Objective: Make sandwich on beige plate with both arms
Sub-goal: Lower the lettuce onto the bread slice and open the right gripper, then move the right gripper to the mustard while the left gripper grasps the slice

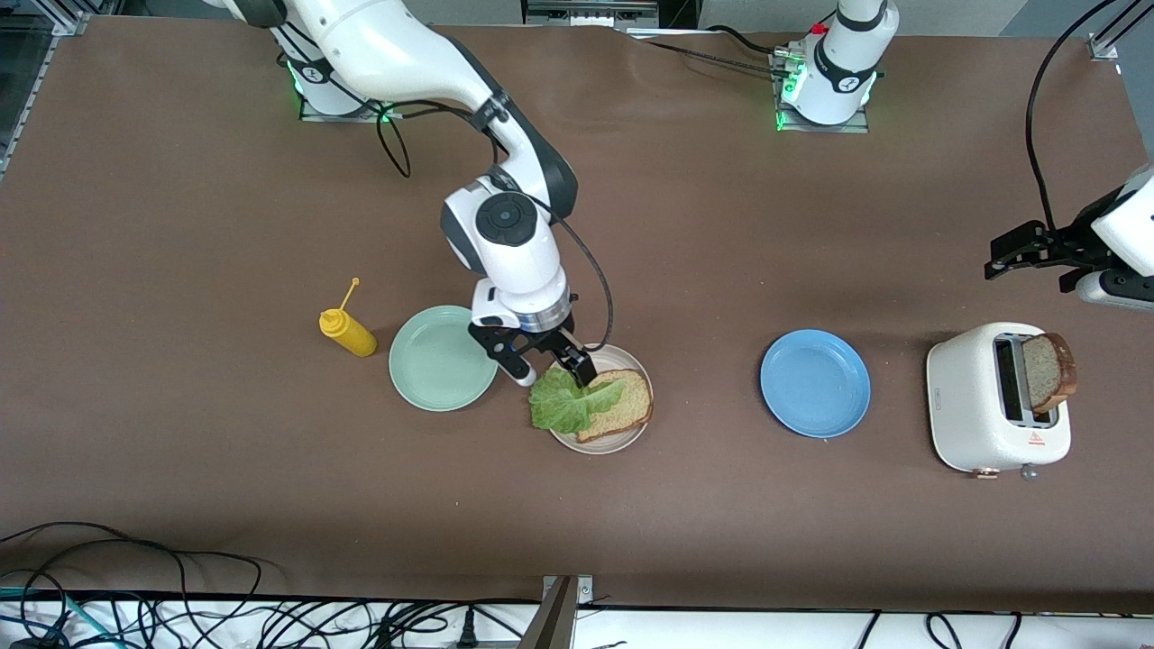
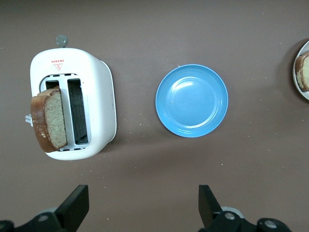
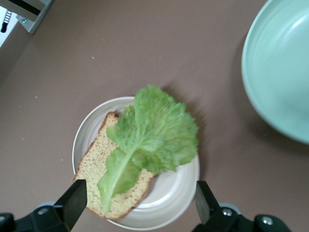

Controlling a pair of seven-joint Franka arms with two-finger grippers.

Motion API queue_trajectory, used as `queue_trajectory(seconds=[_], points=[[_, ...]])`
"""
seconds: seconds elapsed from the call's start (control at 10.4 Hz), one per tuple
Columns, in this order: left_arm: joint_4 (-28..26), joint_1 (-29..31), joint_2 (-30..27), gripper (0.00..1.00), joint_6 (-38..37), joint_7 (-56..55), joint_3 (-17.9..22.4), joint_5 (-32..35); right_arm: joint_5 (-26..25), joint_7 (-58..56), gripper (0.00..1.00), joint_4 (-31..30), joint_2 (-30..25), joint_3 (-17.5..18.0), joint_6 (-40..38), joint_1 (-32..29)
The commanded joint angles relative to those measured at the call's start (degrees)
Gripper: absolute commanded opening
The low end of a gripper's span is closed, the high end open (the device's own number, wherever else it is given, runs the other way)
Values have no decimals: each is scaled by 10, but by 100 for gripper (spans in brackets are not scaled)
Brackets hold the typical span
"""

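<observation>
Table (image 1: 180,225): a brown surface that carries every item listed below. The reference landmark is the beige plate (image 1: 631,439).

Right arm (image 1: 406,54): reaches from its base out over the beige plate. The right gripper (image 1: 552,368) is well above the plate's rim. Its jaws are spread, and nothing is between them.

Left arm (image 1: 1127,225): waits over the table at its own end, well apart from the beige plate. The left gripper (image 1: 1014,252) hangs above the table beside the toaster (image 1: 978,401). Its jaws are spread and empty.

Toaster: white, two slots, stands well apart from the beige plate toward the left arm's end of the table. One bread slice (image 1: 1050,370) stands upright in a slot.

Blue plate (image 1: 815,382): lies between the beige plate and the toaster.

Mint-green plate (image 1: 433,361): lies just beside the beige plate, toward the right arm's end.

Beige plate: holds the lower bread slice (image 1: 631,406), which lies flat. The lettuce leaf (image 1: 568,403) lies across that slice and overhangs the plate's rim toward the mint-green plate.

Yellow squeeze bottle (image 1: 348,332): lies on its side just beside the mint-green plate, on the side away from the beige plate.
</observation>
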Motion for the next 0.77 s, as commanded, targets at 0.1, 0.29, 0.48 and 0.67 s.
queue_trajectory(seconds=[0.1,0.29,0.48,0.67], points=[[7,4,3,100,-2,14,1,-4,-9,-148,100,-14,-89,4,-148,-29],[7,4,3,100,-2,14,1,-4,-10,-260,100,-15,-128,-21,-243,-35],[7,4,3,100,0,14,1,-4,-9,-417,100,-36,-170,-72,-296,-36],[7,5,14,100,19,15,2,23,1,-610,100,-56,-198,-132,-337,-44]])
